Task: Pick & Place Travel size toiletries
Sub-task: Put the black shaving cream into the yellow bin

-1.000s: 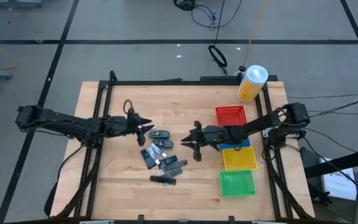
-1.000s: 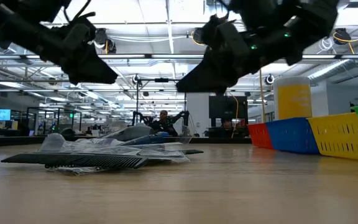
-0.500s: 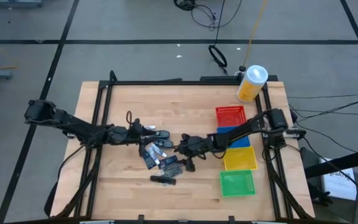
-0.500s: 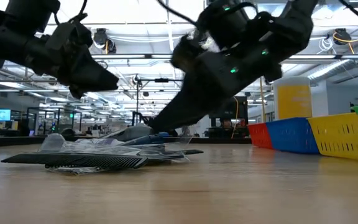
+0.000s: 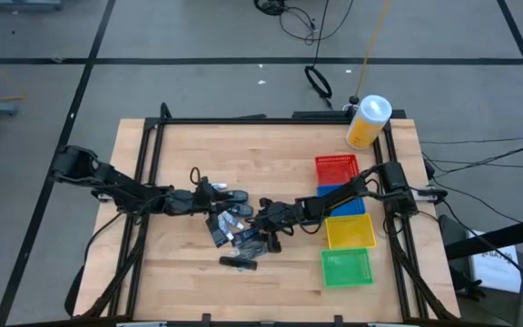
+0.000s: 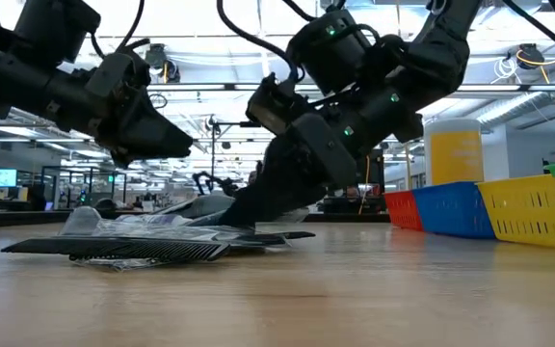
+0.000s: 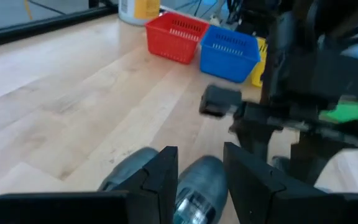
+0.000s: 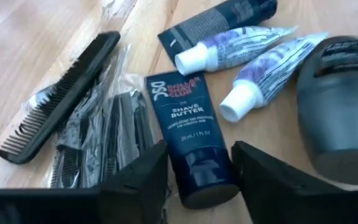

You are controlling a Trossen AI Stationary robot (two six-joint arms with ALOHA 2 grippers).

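- Crowding the middle of the wooden counter, the travel size toiletries lie in a loose heap, with bare wood open toward the far edge and along the near edge.
- The left tool reaches in from the left side, its fingers spread on either side of a dark rounded bottle at the heap's far side.
- The right tool comes in low from the basket side; its fingers stand spread either side of a dark blue shave butter tube lying flat.
- Only the right wrist view separates the heap: a black comb, bagged combs, two silvery tubes with white caps and a dark sachet.
- The low view shows the heap as flat, with both arms angling down onto it from above.
- Four baskets line the counter's right side, red, blue, yellow and green; what they hold cannot be told.
- A yellow canister with a white lid stands at the far right corner, well apart from the heap.
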